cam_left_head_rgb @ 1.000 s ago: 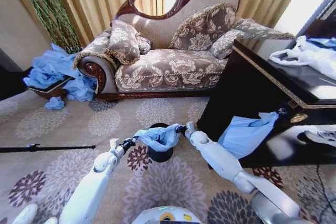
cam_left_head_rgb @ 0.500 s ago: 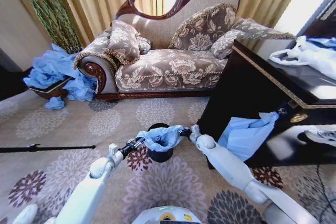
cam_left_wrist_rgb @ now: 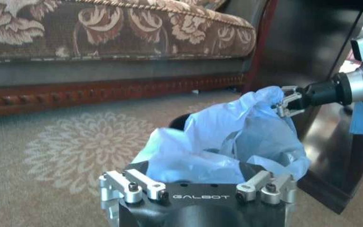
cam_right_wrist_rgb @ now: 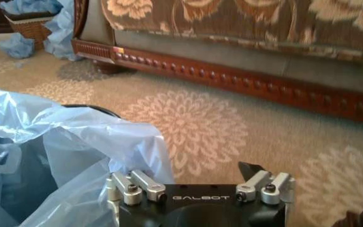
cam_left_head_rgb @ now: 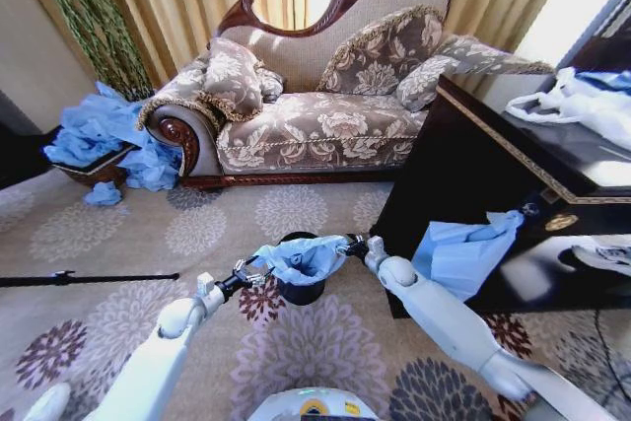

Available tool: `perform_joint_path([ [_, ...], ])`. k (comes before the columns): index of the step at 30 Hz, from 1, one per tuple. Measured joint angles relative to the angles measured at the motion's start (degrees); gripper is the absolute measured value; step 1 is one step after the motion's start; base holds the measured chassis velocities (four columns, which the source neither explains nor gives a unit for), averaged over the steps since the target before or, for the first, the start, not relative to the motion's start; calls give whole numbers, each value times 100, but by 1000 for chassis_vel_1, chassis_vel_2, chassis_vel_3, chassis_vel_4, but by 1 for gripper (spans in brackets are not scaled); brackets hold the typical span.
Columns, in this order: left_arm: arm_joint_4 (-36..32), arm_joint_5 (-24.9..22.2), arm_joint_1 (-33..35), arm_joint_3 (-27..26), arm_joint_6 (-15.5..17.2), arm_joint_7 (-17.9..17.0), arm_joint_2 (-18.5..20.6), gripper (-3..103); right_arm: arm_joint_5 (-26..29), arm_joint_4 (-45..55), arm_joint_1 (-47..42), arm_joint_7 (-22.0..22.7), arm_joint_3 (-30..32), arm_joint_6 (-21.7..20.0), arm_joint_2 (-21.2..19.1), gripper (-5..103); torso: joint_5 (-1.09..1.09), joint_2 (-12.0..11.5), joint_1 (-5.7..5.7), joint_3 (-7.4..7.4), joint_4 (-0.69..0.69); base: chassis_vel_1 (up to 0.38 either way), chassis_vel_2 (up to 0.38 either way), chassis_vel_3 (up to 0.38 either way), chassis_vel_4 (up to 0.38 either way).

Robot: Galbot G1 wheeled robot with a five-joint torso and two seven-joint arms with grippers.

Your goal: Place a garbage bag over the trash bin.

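Note:
The small black trash bin (cam_left_head_rgb: 301, 290) stands on the patterned carpet in front of me. A light-blue garbage bag (cam_left_head_rgb: 301, 257) is stretched over its mouth between both grippers. My left gripper (cam_left_head_rgb: 253, 269) is opening at the bag's left edge, beside the bin. On the bin's other side, my right gripper (cam_left_head_rgb: 348, 246) is opening at the right edge. In the left wrist view the wrinkled bag (cam_left_wrist_rgb: 222, 137) rises from my left fingers to the right gripper (cam_left_wrist_rgb: 287, 100), and the bin's rim (cam_left_wrist_rgb: 177, 123) shows behind it. In the right wrist view the bag (cam_right_wrist_rgb: 74, 137) covers most of the bin's rim (cam_right_wrist_rgb: 96, 109).
A floral sofa (cam_left_head_rgb: 315, 115) stands beyond the bin. A brown basket (cam_left_head_rgb: 94, 170) with a heap of blue bags sits at the far left. A dark cabinet (cam_left_head_rgb: 463, 165) stands close on the right, with a blue bag (cam_left_head_rgb: 458, 253) hanging on it and a white bag (cam_left_head_rgb: 572, 105) on top. A black rod (cam_left_head_rgb: 89, 278) lies on the carpet.
Both arms have risen and moved apart. My left gripper moved left, away from the bin, and the bag has spread a little wider over the bin's mouth.

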Motion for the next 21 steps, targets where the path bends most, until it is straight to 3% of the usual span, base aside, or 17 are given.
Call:
perform_joint_path([
  [5,-200,-70,75,-66,-36,190,99,100,-158,188,-80,24,65,77,-80,100,0,0,0,0,1,0,0,0,0],
  [19,-113,-229,-23,-76,-312,513,361,100,-199,603,-504,49,448,140,-370,100,0,0,0,0,0,0,0,0,0],
  [21,-59,-228,-31,-71,-343,548,387,100,-163,674,-685,-150,555,220,-431,100,0,0,0,0,0,0,0,0,0],
])
